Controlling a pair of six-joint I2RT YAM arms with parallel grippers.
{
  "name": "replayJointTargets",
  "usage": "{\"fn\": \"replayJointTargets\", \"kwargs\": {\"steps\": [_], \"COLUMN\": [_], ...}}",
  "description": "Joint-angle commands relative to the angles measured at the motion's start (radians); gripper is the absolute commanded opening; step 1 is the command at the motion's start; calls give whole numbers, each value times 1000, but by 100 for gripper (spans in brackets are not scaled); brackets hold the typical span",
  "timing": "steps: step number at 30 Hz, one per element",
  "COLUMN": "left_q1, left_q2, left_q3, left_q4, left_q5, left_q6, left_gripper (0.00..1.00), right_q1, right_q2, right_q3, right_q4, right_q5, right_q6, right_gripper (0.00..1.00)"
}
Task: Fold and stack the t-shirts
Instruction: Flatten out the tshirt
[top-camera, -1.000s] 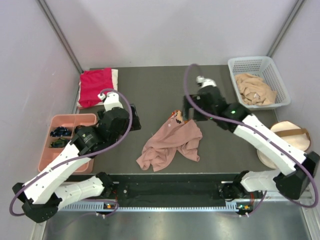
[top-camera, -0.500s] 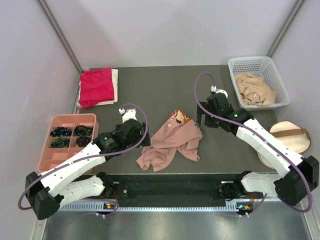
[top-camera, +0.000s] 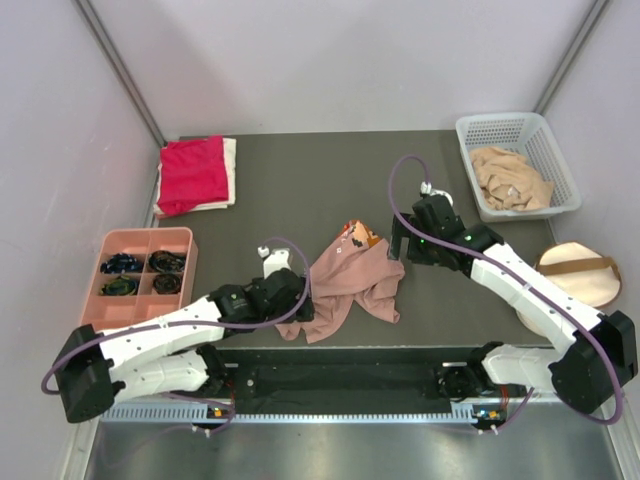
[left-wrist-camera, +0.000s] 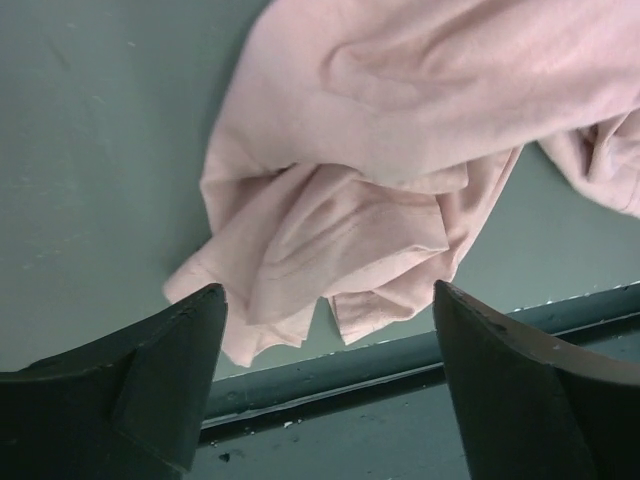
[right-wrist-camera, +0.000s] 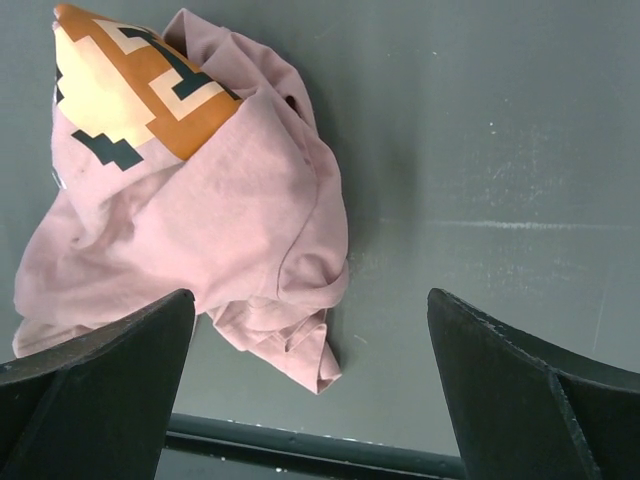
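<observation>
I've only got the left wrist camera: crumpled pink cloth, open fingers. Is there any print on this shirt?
Observer: Yes, the crumpled dusty-pink cloth t-shirt shows an orange, cream and dark pixel print at its far end.
Operator: Where's the right gripper?
Observer: The right gripper is open above the shirt's far right part, holding nothing.
Operator: Anything folded yet?
Observer: A folded red cloth t-shirt lies on a white one at the table's far left corner.

No legible txt, even on pink t-shirt
</observation>
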Motion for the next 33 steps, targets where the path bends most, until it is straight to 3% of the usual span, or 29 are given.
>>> {"fn": "replayJointTargets", "kwargs": {"steps": [1,7,20,22,23,24,29,33], "left_q1": [-41,-49,-51,-51,-51,-51,-51,-51], "left_q2": [51,74,136,150,166,175,192,149], "left_q3": [-4,-33,-52,-50,-50,-47,-10,57], "left_q4": [71,99,129,143,154,154,134,20], "left_q5": [-29,-21,-58,-53,-50,-52,-58,-128], "left_q6": [-49,-65,-59,-51,-48,-51,-45,-19], "left_gripper": [84,71,66,47,28,0,0,0], "right_q1": [-4,-4,-4,-5,-4,-4,-4,-4], "right_q2": [-35,-30,-21,-16,-16,-13,0,20], "right_q3": [-7,-10,-22,-21,-19,-19,-30,-57], "right_q4": [38,41,46,44,46,49,66,102], "right_q5": [-9,-15,-15,-20,-20,-23,-53,-93], "right_q6": [13,13,10,9,7,7,6,27], "right_gripper": [99,99,99,99,99,99,99,94]}}
